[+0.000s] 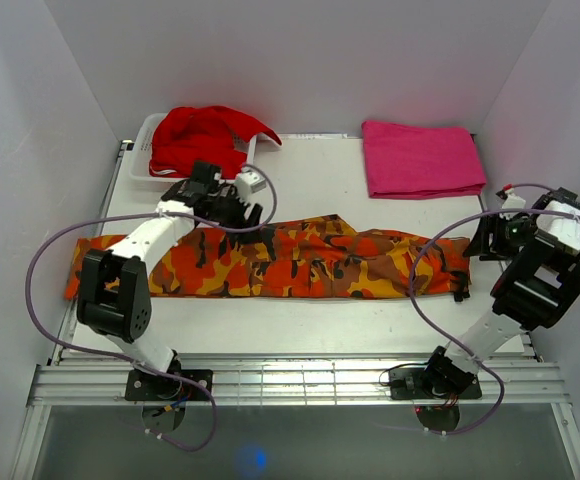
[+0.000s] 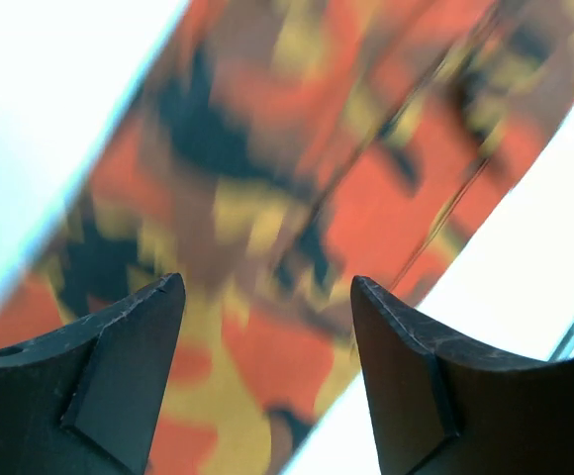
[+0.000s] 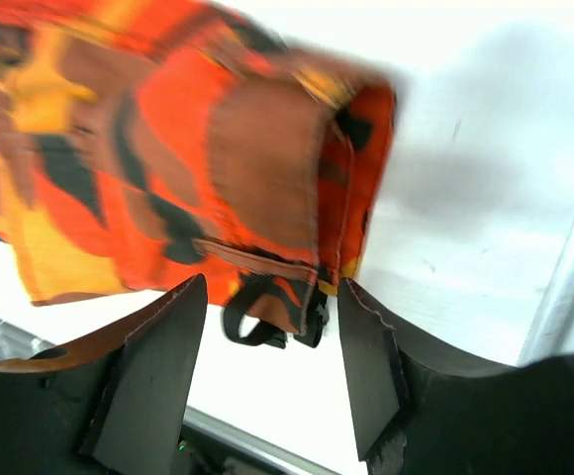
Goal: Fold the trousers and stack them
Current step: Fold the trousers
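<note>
The camouflage trousers (image 1: 290, 262) lie stretched left to right across the middle of the white table, folded lengthwise into one long strip. My left gripper (image 1: 248, 213) is open just above the strip's far edge, left of centre; its wrist view shows blurred camouflage cloth (image 2: 267, 198) below the spread jaws. My right gripper (image 1: 482, 243) is open beside the strip's right end. In its wrist view the waistband end (image 3: 287, 168) with a black strap loop (image 3: 257, 322) lies between and beyond the fingers, not gripped.
A plain red garment (image 1: 205, 138) fills a white basket (image 1: 142, 165) at the back left. A folded pink cloth (image 1: 420, 158) lies at the back right. White walls close in on three sides. A metal rail (image 1: 290, 380) runs along the table's near edge.
</note>
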`<state>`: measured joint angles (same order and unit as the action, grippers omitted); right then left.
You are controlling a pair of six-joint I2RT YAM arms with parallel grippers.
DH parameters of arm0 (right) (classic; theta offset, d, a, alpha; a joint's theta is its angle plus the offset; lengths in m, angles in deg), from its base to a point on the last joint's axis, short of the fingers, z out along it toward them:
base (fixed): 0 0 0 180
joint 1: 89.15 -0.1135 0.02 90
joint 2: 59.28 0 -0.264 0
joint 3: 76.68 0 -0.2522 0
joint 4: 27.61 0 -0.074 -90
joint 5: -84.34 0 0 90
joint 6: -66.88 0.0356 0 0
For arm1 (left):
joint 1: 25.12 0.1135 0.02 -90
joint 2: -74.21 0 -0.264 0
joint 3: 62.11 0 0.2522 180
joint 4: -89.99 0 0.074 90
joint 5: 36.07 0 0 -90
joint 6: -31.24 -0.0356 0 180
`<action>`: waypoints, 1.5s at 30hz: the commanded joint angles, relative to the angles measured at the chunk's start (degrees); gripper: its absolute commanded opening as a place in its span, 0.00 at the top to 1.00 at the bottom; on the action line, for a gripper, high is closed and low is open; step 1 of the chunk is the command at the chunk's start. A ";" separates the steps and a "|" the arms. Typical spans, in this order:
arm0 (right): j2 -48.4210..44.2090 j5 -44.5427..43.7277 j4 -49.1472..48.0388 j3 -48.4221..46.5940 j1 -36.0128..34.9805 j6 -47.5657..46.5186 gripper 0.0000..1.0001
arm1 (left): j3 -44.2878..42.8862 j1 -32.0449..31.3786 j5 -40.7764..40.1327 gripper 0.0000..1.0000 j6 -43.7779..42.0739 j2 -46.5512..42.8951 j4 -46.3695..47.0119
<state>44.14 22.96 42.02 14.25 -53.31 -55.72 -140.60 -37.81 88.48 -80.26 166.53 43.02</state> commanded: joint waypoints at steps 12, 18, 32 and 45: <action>-9.38 -3.29 -5.68 6.73 -14.48 -0.19 0.90 | -46.18 -17.45 -0.80 0.37 13.41 35.73 7.81; -7.18 -8.93 -15.87 12.90 -14.65 0.52 0.92 | -46.02 -20.00 2.01 0.37 13.67 39.17 9.21; -4.89 -11.30 -24.50 18.09 -15.09 1.93 0.92 | -43.20 -22.21 2.47 0.62 19.21 41.45 18.62; -6.74 -17.19 -26.70 22.31 -15.01 -0.62 0.92 | -33.98 -17.11 -16.43 1.00 27.21 34.69 35.39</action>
<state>36.53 13.06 19.03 34.32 -68.57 -53.69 -176.01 -58.40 79.95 -56.00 207.42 71.43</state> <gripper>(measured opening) 0.078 0.021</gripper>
